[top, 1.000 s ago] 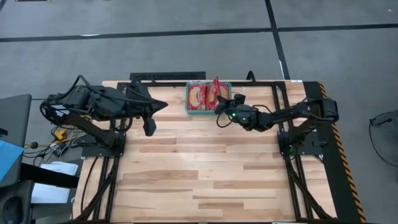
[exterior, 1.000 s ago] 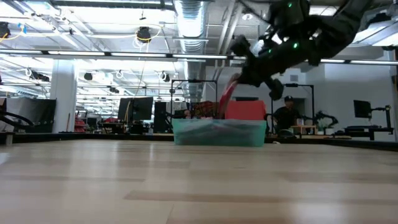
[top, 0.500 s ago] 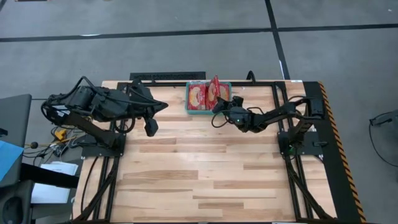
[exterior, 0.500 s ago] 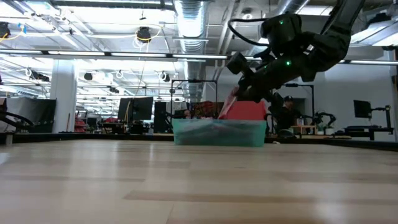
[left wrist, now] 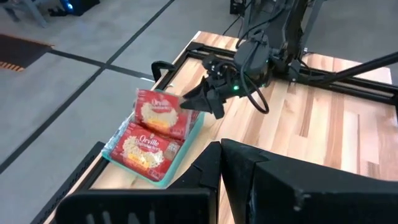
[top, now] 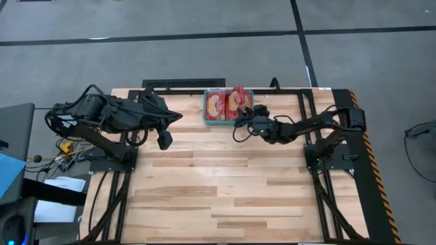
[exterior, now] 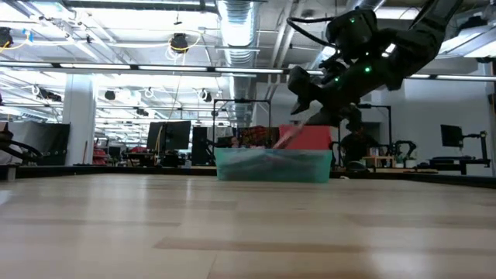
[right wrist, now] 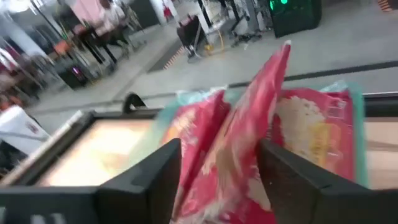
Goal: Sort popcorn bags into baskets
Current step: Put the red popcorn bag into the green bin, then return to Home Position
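The teal basket [top: 207, 109] stands at the table's far edge and holds red popcorn bags. One bag [top: 216, 104] lies flat in it. Another bag [left wrist: 160, 112] leans tilted on top of the bags, its raised edge toward my right gripper [left wrist: 206, 103]. That gripper is open at the basket's right near corner, and its fingers [right wrist: 146, 180] stand on either side of the leaning bag [right wrist: 242, 143]. My left gripper [top: 163, 141] hangs shut above the table, left of the basket, with nothing in it. My right gripper has its open fingers on either side of the leaning bag's raised edge [right wrist: 249, 112], coming level from the table's right. I cannot tell whether either finger touches the foil. The bag's lower part rests in the basket on other bags.
Black frame rails run along the table's far edge behind the basket [exterior: 271, 165]. Bare wooden tabletop [top: 225, 184] spreads across the middle and near side. The room beyond the table holds desks and a person.
My right gripper has gone down and toward the basket with the red bag, then opened. The bag, which hung nearly upright from the fingers, has tilted further and now leans on the bags in the basket.
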Available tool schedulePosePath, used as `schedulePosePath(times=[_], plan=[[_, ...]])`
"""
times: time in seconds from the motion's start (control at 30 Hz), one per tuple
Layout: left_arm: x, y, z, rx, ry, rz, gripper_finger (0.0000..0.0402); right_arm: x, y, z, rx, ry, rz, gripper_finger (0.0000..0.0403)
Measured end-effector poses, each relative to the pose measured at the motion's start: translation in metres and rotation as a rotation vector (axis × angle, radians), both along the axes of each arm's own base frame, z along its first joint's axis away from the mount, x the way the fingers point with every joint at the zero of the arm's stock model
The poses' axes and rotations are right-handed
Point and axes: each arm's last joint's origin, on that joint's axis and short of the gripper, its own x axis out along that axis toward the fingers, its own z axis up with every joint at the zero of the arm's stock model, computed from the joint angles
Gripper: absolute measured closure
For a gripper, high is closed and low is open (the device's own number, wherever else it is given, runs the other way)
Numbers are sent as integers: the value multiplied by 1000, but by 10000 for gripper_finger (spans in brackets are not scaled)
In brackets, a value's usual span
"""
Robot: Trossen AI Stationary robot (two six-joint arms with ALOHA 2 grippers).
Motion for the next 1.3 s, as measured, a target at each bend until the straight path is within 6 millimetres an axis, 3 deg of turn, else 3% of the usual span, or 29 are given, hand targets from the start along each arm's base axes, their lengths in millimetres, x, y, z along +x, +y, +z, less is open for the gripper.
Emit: schedulePosePath(times=[0.27,0.37,0.5,0.63,0.77,0.87,0.97,1.13,1.3], plan=[[1,0,2,10,-21,-8,402,-19,9,15,33,140,49,154],[2,-1,3,34,-14,-47,402,-28,16,40,0,95,128,153],[1,-2,1,102,56,-146,401,-47,35,87,-119,15,389,153],[2,-3,-3,136,110,-186,401,-80,51,128,-230,-94,605,153],[9,2,-5,171,84,-218,401,-116,57,154,-361,-196,680,153],[2,16,-10,121,-60,-311,401,-142,59,155,-432,-241,716,153],[-17,31,-24,78,-206,-341,401,-165,61,142,-448,-270,716,153],[-43,44,-78,14,-344,-265,401,-189,61,109,-458,-304,708,153],[-64,46,-141,-91,-400,-224,401,-197,62,72,-451,-316,706,153]])
